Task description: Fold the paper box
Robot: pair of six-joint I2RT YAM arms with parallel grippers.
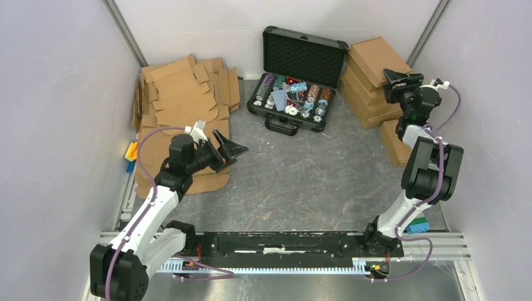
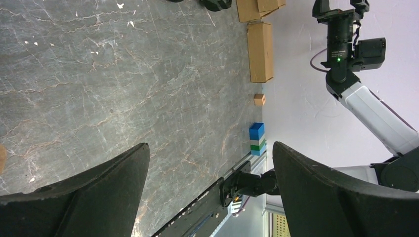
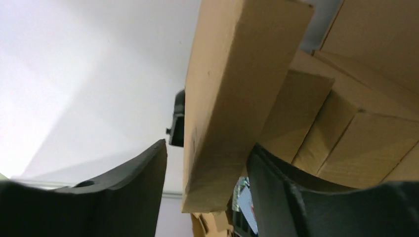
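White links and black joints on left arm and right arm; purple cables; black end effector fingers

I see my left pincer spread wide above the grey counter; a blue block sits right of centre.

No text, label, brand, number or sign could be read on anything in any view.
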